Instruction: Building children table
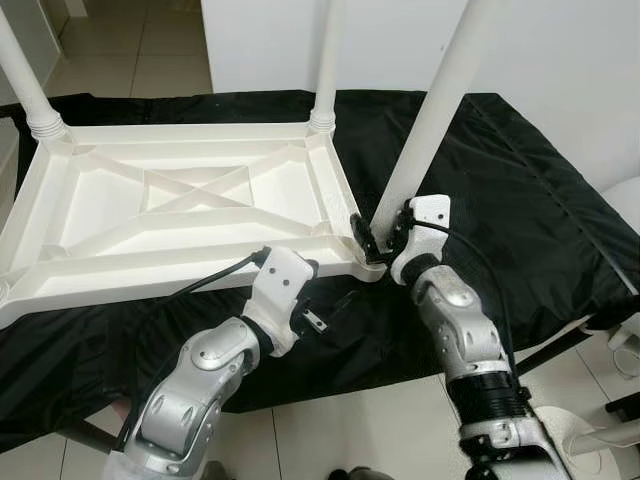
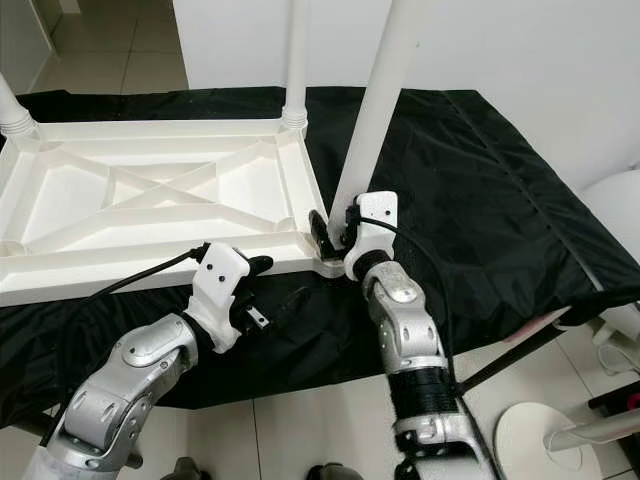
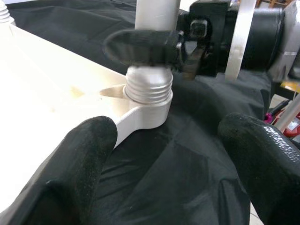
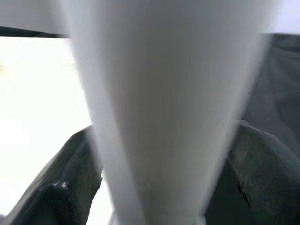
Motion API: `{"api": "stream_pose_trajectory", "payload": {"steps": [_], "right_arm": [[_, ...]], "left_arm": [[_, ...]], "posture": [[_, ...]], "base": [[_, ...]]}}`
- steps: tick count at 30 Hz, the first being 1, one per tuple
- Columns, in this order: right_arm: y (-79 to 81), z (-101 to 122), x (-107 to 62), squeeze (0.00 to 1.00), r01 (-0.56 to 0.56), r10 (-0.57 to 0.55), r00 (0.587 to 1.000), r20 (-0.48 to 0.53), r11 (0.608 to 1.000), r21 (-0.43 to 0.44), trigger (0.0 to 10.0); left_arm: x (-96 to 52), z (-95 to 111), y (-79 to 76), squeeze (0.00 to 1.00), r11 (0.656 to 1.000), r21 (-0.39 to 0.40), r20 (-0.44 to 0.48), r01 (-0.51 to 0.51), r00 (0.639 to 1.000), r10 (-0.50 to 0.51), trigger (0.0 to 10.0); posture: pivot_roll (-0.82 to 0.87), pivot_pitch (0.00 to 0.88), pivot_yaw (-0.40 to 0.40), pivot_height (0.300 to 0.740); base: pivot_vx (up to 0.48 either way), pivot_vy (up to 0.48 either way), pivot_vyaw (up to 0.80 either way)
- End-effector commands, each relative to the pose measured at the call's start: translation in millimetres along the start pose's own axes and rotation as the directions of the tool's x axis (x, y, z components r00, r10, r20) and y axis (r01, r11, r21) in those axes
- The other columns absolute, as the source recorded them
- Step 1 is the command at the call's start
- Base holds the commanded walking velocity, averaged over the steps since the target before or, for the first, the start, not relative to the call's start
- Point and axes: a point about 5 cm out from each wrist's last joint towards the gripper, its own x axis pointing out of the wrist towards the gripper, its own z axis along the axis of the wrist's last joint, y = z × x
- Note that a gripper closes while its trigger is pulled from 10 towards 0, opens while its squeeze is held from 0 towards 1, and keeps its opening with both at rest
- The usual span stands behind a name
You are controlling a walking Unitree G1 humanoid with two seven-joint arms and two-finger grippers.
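A white plastic table top (image 1: 180, 190) lies upside down on a black cloth. Two white legs stand in its far corners, one at the left (image 1: 25, 75) and one at the right (image 1: 325, 60). A third leg (image 1: 430, 120) leans slightly in the near right corner socket (image 3: 143, 117), its threaded end (image 3: 147, 86) showing. My right gripper (image 1: 380, 235) is open around this leg just above the socket, fingers (image 4: 70, 187) on both sides of it. My left gripper (image 1: 318, 295) stays open over the cloth by the top's near edge, fingers (image 3: 70, 178) apart, pointing at that corner.
The black cloth (image 1: 520, 200) covers a low platform that ends just before my arms. Tiled floor (image 1: 350, 430) lies below. A white wall (image 1: 560, 60) stands behind. A white round object (image 1: 625, 200) and a white stand (image 2: 560, 430) sit at the right.
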Motion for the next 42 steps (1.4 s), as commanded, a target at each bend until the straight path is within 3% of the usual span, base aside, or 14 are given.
{"api": "stream_pose_trajectory", "payload": {"steps": [1, 9, 10, 21, 22, 23, 24, 30, 31, 33, 34, 42], "right_arm": [[0.6, -4, 1.9, 0.0, -0.066, 0.066, 0.998, -0.004, 0.998, -0.023, 10.0], [-8.9, -11, 2.8, 0.0, -0.207, 0.207, 0.978, -0.013, 0.974, -0.097, 10.0], [-10.3, -11, 3.3, 0.0, -0.218, 0.218, 0.976, -0.013, 0.97, -0.112, 10.0], [-16.0, -16, 13.0, 0.0, -0.313, 0.309, 0.95, -0.05, 0.938, -0.147, 10.0], [-16.1, -17, 14.4, 0.0, -0.32, 0.315, 0.947, -0.061, 0.935, -0.152, 9.0], [-16.1, -17, 14.4, 0.0, -0.32, 0.315, 0.947, -0.061, 0.935, -0.152, 9.0], [-15.9, -18, 16.4, 0.0, -0.339, 0.332, 0.941, -0.068, 0.927, -0.161, 0.0], [-14.2, -22, 17.5, 0.0, -0.369, 0.361, 0.929, -0.08, 0.918, -0.144, 0.0], [-13.6, -25, 16.9, 0.0, -0.377, 0.367, 0.926, -0.091, 0.914, -0.147, 1.0], [-13.1, -27, 16.4, 0.0, -0.382, 0.37, 0.924, -0.098, 0.912, -0.148, 1.0], [-12.8, -28, 16.0, 0.0, -0.388, 0.377, 0.921, -0.099, 0.911, -0.136, 10.0], [-15.0, -28, 16.3, 0.0, -0.381, 0.374, 0.924, -0.081, 0.917, -0.118, 10.0]], "left_arm": [[1.2, 0, 1.3, 0.0, 1.0, 0.01, 0.002, -0.027, 1.0, 0.027, 10.0], [-1.0, -5, 7.0, 0.0, 0.996, 0.044, 0.006, -0.075, 0.997, 0.075, 10.0], [-1.5, -5, 7.4, 0.0, 0.993, 0.082, 0.027, -0.08, 0.997, 0.078, 10.0], [1.0, -9, 4.5, 0.0, 0.998, 0.036, 0.0, -0.047, 0.999, 0.047, 10.0], [1.4, -9, 4.5, 0.0, 0.998, 0.041, 0.0, -0.047, 0.999, 0.047, 10.0], [1.4, -9, 4.5, 0.0, 0.998, 0.041, 0.0, -0.047, 0.999, 0.047, 10.0], [2.0, -9, 5.0, 0.0, 0.997, 0.053, 0.004, -0.049, 0.999, 0.049, 10.0], [2.8, -8, 6.4, 0.0, 0.996, 0.064, 0.009, -0.057, 0.998, 0.056, 10.0], [2.6, -7, 7.3, 0.0, 0.996, 0.065, 0.012, -0.064, 0.998, 0.063, 10.0], [2.4, -6, 7.7, 0.0, 0.995, 0.066, 0.014, -0.069, 0.998, 0.068, 10.0], [2.2, -6, 7.8, 0.0, 0.995, 0.068, 0.015, -0.073, 0.997, 0.072, 10.0], [2.8, -5, 6.2, 0.0, 0.994, 0.079, 0.016, -0.075, 0.997, 0.074, 10.0]], "posture": [[0.01, 0.063, -0.065, 0.74], [0.01, 0.064, -0.058, 0.74], [0.02, 0.065, -0.057, 0.74], [0.02, 0.069, -0.05, 0.74], [0.02, 0.071, -0.048, 0.74], [0.02, 0.071, -0.048, 0.74], [0.03, 0.073, -0.048, 0.74], [0.04, 0.072, -0.053, 0.74], [0.04, 0.072, -0.057, 0.74], [0.04, 0.072, -0.057, 0.74], [0.04, 0.071, -0.057, 0.74], [0.04, 0.071, -0.054, 0.74]], "base": [[0.0, 0.0, 0.0], [0.0, 0.0, 0.0], [0.0, 0.0, 0.0], [0.0, 0.0, 0.0], [0.0, 0.0, 0.0], [0.0, 0.0, 0.0], [0.0, 0.0, 0.0], [0.0, 0.0, 0.0], [0.0, 0.0, 0.0], [0.0, 0.0, 0.0], [0.0, 0.0, 0.0], [0.0, 0.0, 0.0]]}}
